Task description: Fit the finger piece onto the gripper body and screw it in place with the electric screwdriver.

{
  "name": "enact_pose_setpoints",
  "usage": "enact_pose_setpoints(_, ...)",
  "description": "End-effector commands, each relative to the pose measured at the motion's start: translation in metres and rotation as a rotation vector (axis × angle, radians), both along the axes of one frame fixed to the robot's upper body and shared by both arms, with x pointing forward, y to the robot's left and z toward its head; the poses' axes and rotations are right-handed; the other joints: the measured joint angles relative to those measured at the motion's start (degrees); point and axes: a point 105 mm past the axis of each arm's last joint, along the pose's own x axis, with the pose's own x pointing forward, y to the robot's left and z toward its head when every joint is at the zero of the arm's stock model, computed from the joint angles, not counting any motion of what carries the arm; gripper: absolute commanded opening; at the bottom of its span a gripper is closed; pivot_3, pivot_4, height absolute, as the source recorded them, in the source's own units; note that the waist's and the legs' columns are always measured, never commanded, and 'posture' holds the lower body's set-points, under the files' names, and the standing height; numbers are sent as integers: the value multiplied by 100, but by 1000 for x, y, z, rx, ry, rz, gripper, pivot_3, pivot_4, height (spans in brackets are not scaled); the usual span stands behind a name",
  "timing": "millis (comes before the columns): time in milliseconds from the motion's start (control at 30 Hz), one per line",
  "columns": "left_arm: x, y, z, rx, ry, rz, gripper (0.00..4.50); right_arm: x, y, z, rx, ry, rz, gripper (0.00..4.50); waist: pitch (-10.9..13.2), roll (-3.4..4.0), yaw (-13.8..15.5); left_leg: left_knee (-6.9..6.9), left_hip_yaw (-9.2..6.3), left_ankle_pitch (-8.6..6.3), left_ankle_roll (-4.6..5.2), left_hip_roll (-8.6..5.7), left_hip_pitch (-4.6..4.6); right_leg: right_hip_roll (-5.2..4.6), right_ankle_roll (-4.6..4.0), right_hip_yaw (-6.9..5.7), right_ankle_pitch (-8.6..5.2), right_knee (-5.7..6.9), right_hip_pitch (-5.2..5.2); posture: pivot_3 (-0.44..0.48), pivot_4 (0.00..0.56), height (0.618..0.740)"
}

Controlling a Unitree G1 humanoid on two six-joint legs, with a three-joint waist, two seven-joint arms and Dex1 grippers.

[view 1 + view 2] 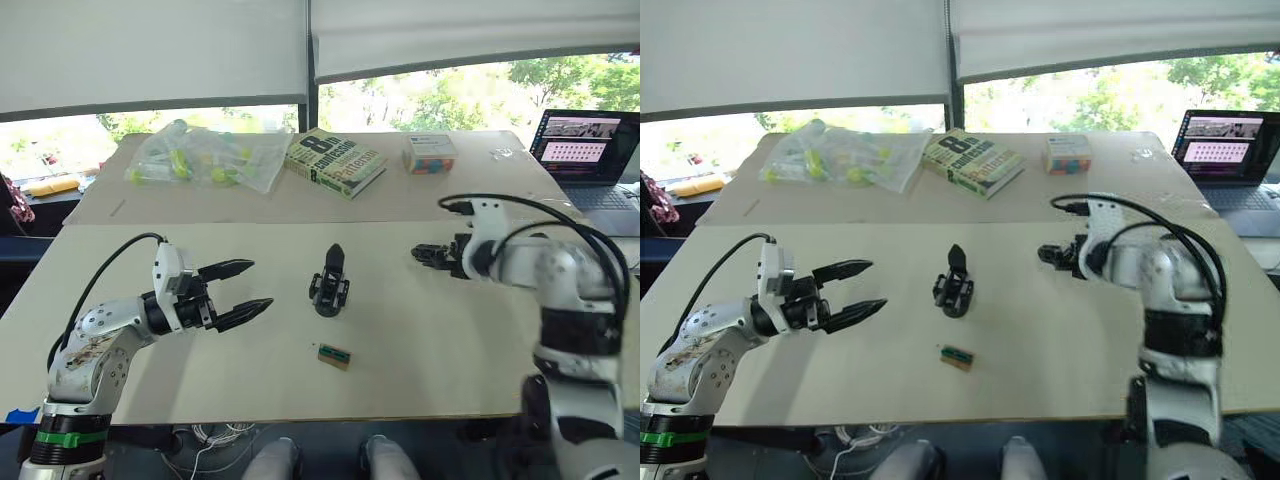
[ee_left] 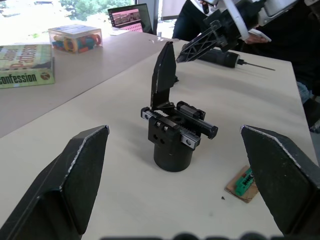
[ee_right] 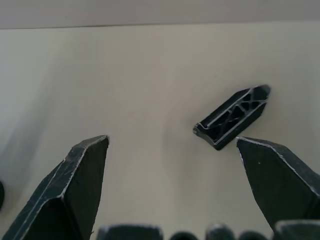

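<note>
Fingers [image 3: 272, 172] of R gripper [image 3: 172, 182] apart, finger piece [image 3: 232, 117] on table ahead of right fingertip.

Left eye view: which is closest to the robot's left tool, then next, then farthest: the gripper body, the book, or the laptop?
From the left tool:
1. The gripper body, mid-table, just beyond the tool's tips.
2. The book, on the back table.
3. The laptop, far corner on the robot's right.
</note>
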Motion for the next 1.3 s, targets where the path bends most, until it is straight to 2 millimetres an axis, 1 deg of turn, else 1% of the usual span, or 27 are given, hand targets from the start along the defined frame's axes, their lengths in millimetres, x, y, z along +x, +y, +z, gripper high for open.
enact_pose_setpoints(33, -3, -6, 8, -7, -46, -12, 4460, 13, -11, 3, -45, 48, -94, 4500, 0, 1, 11, 0, 0, -1, 2, -2, -2, 0, 1, 0, 0, 1, -3, 0, 150, 740)
enact_pose_setpoints(267, -9, -11, 3, -30, -38, 0, 4460, 33, -5, 6, -53, 64, -164, 4500, 0, 3, -106, -2, 1, -2, 3, -1, -2, 0, 0, 1, 1, 6, -9, 0, 150, 740)
enact_pose_setpoints(400, -13, -13, 0, -30, -34, 1, 4460, 40, 1, 0, -25, 86, -189, 4500, 1, 5, -150, -3, 2, -2, 3, 1, -1, 3, 0, 1, 1, 10, -13, 0, 150, 740)
enact_pose_setpoints(533, -13, -14, 1, -32, -35, 4, 4460, 47, 0, -6, -39, 77, -224, 4500, 1, 6, -147, -3, 2, -2, 3, 2, 0, 5, -1, 1, 2, 10, -13, 0, 150, 740)
enact_pose_setpoints(867, -16, -14, 2, -32, -37, 14, 4460, 49, -1, -24, -70, 111, -260, 4500, 2, 7, -148, -3, 2, -2, 3, 1, 0, 5, -1, 1, 2, 10, -11, 0, 150, 740)
enact_pose_setpoints(967, -17, -15, 1, -33, -36, 16, 4500, 50, -4, -30, -68, 114, -287, 3659, 1, 6, -148, -3, 2, -2, 3, 1, 1, 6, -1, 1, 2, 10, -11, 0, 150, 740)
enact_pose_setpoints(1100, -17, -15, 2, -34, -36, 20, 4500, 48, 0, -32, -57, 129, -274, 2298, 1, 7, -153, -3, 2, -2, 3, 1, 6, 6, -1, 1, 2, 10, -6, 0, 150, 740)
enact_pose_setpoints(1167, -17, -14, 1, -32, -36, 22, 4500, 46, 3, -31, -52, 132, -264, 1503, 1, 7, -182, -3, 2, -2, 3, 3, 7, 9, -1, 1, 2, 10, -6, 0, 150, 740)
enact_pose_setpoints(1200, -17, -13, 1, -31, -36, 23, 4500, 45, 4, -30, -46, 133, -256, 1205, 1, 7, -204, -4, 2, -2, 3, 4, 7, 10, -1, 1, 2, 10, -7, 0, 150, 740)
enact_pose_setpoints(1233, -17, -12, 1, -30, -36, 24, 4500, 44, 5, -28, -38, 134, -246, 1114, 1, 7, -219, -6, 2, -2, 3, 6, 7, 11, -2, 1, 2, 10, -7, 0, 150, 740)
enact_pose_setpoints(1300, -17, -11, 2, -30, -39, 28, 4500, 41, 7, -21, -23, 118, -222, 1117, 2, 7, -241, -8, 2, -2, 3, 7, 7, 11, -2, 1, 2, 10, -8, 0, 150, 740)
